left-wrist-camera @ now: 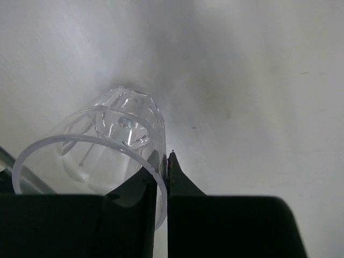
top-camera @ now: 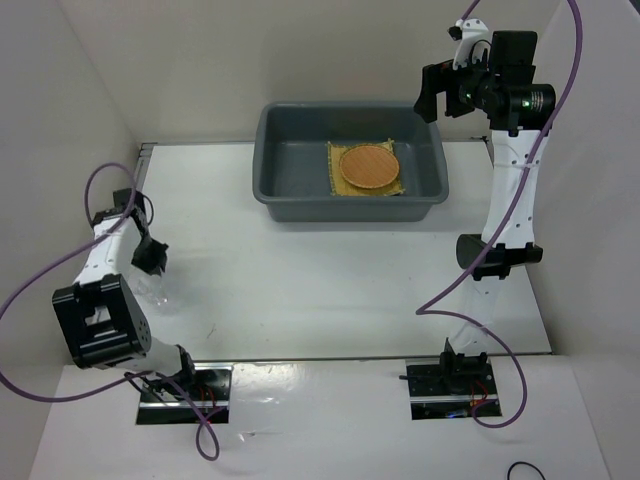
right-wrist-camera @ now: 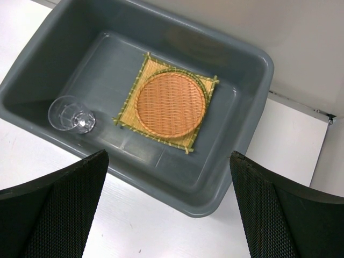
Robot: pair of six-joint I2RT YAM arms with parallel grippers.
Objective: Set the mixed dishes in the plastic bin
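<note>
Where the arms are bolted: the near edge of the counter (top-camera: pixel 330 270), with both bases side by side and cables looping over the edge.
Left margin: the left arm is folded close to the white side wall, with little room on that side.
Left gripper (left-wrist-camera: pixel 165 161): low over the near-left part of the counter, its jaws drawn almost together and clamped on the rim of a clear cup (left-wrist-camera: pixel 107 145).
Grip detail: one finger is inside the cup's mouth and the other outside, with the thin wall pinched between them.
Cup pose: the mouth faces the wrist and the base points away; whether it touches the counter cannot be told.
Open room: the middle of the counter is bare white from the left gripper to the plastic bin (top-camera: pixel 350 205), which is well apart from the held cup.
Plastic bin: at the far middle of the counter, its far rim near the back wall.
Bin contents: a square woven mat (right-wrist-camera: pixel 128 114) lies flat right of centre with an orange-brown round plate (right-wrist-camera: pixel 169 105) on top of it; a second clear cup (right-wrist-camera: pixel 72 114) stands upright on the floor of the bin, apart from the mat.
Right gripper (right-wrist-camera: pixel 167 161): raised above the bin's far-right corner, jaws spread wide and holding nothing.
Right margin: the right arm stands upright near the right wall.
</note>
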